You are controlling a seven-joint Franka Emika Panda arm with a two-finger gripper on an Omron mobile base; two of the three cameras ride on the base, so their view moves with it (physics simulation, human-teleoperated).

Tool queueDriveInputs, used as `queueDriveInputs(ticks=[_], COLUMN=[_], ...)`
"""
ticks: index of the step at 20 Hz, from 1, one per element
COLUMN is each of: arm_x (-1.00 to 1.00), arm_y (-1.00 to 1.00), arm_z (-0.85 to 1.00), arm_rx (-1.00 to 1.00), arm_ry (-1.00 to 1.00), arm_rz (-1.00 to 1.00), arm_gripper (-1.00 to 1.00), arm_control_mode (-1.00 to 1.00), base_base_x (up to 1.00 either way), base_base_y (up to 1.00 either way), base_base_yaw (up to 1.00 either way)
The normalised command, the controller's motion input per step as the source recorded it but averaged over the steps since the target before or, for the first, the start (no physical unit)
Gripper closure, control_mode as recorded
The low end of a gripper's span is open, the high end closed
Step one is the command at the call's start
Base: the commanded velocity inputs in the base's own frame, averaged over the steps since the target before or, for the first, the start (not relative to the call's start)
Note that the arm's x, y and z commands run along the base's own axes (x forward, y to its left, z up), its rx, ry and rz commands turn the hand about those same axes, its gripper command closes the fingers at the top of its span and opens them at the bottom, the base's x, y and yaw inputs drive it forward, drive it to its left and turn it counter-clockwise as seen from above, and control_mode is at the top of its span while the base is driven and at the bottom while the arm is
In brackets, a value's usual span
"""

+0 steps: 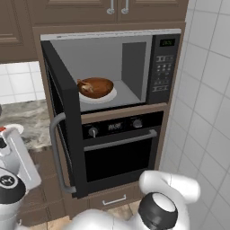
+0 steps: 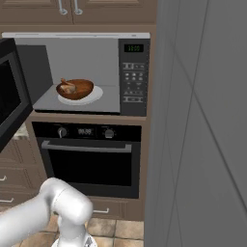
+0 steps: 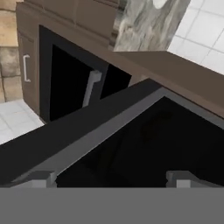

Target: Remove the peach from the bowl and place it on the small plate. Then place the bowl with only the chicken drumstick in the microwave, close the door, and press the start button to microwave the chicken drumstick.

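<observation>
The microwave [image 1: 164, 63] [image 2: 134, 77] stands open. Inside, the brown bowl [image 1: 95, 87] [image 2: 75, 89] rests on the white turntable [image 2: 96, 94], and the chicken drumstick [image 2: 68, 87] lies in it. The door [image 1: 67, 121] [image 2: 9, 101] swings out to the left, handle [image 1: 55, 152] on its outer face. My white hand [image 1: 20, 159] is left of the door, on its outer side. My gripper [image 3: 113, 179] is open, close to the door's dark window [image 3: 144, 140], with nothing between the fingers. A small white plate [image 1: 17, 129] [image 3: 159, 3] sits on the counter. A reddish bit [image 1: 2, 130] on it may be the peach.
A black oven [image 1: 121, 148] [image 2: 89, 159] with knobs and a horizontal handle sits under the microwave. The granite counter [image 1: 27, 117] runs off to the left of the cabinet. A tiled wall [image 1: 206, 112] closes the right side. Drawers [image 1: 112, 200] lie below the oven.
</observation>
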Motion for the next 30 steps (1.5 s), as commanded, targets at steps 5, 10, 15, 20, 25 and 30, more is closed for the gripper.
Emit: queueDriveInputs(ticks=[5,10,15,20,25,30], arm_x=[0.4,0.17,0.01,0.04,0.35,0.63], arm_y=[-0.67,-0.97,-1.0,-1.0,-0.96,-0.66], arm_z=[0.0,0.0,0.11,0.17,0.09,0.06], arm_rx=[-0.02,0.0,0.0,0.0,0.01,0.02], arm_ry=[0.07,0.01,0.0,0.0,0.0,0.0], arm_rz=[-0.05,-0.03,-0.03,-0.01,0.0,-0.01], arm_gripper=[-1.0,-1.0,-1.0,-1.0,-1.0,-1.0], arm_control_mode=[-1.0,-1.0,-1.0,-1.0,-1.0,-1.0], base_base_x=[0.0,0.0,0.0,0.0,0.0,0.0], base_base_y=[0.0,0.0,0.0,0.0,0.0,0.0], base_base_yaw=[0.0,0.0,0.0,0.0,0.0,0.0])
